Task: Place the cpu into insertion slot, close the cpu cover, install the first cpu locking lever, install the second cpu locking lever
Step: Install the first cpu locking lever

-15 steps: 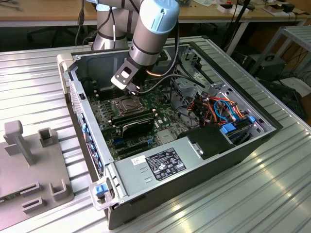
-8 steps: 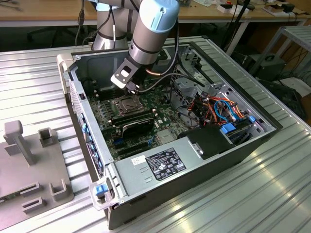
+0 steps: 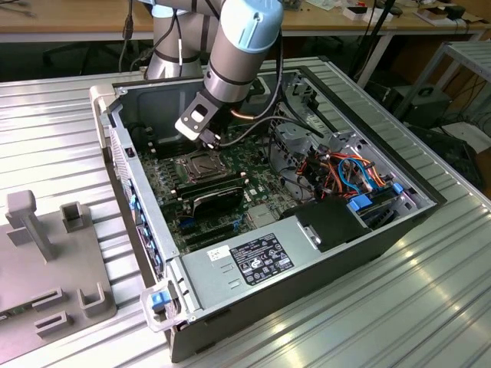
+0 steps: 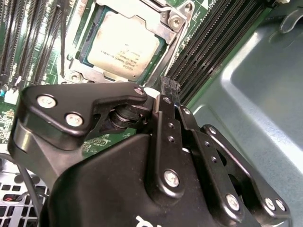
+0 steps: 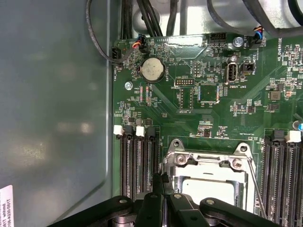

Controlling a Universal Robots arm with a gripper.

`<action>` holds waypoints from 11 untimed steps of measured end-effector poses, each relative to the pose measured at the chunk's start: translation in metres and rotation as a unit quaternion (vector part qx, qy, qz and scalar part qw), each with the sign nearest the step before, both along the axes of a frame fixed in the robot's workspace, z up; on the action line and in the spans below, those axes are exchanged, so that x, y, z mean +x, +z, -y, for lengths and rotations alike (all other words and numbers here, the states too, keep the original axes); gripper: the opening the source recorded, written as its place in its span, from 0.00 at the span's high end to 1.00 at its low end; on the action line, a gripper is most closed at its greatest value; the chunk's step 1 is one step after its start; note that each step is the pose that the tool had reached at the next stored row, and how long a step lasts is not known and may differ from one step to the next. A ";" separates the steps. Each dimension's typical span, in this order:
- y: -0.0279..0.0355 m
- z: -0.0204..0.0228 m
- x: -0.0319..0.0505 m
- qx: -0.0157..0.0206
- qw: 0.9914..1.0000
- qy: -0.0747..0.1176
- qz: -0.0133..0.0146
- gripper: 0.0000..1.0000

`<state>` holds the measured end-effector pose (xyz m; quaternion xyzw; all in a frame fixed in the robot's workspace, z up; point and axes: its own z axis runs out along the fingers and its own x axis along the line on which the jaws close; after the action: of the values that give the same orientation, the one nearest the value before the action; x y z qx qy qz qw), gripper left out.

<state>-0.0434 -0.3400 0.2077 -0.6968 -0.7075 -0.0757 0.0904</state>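
Ribbed tabletop [image 3: 399,314] carries a computer case [image 3: 360,247]; the cpu [image 4: 125,45] sits in the insertion slot [image 4: 86,46] under the cpu cover [image 4: 158,23]. The gripper [image 4: 169,87], pinched closed on nothing, hovers beside it; a slip might gouge the memory slots [image 4: 213,42].

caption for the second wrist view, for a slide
Gripper poised beside the cpu, which sits under the closed cpu cover.

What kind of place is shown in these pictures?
Probably a robotics lab or test workshop: a robot arm reaches into an open computer case standing on a ribbed metal table, with cluttered desks behind.
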 end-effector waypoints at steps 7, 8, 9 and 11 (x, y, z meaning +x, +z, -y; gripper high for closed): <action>0.0000 0.0013 0.0003 0.000 1.000 0.000 0.000 0.89; 0.0000 0.0013 0.0004 0.000 1.000 0.000 0.000 0.89; 0.0000 0.0013 0.0006 0.000 1.000 0.000 0.000 0.89; -0.0001 0.0013 0.0009 0.000 1.000 0.000 0.000 0.89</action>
<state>-0.0425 -0.3413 0.2075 -0.6968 -0.7075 -0.0756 0.0904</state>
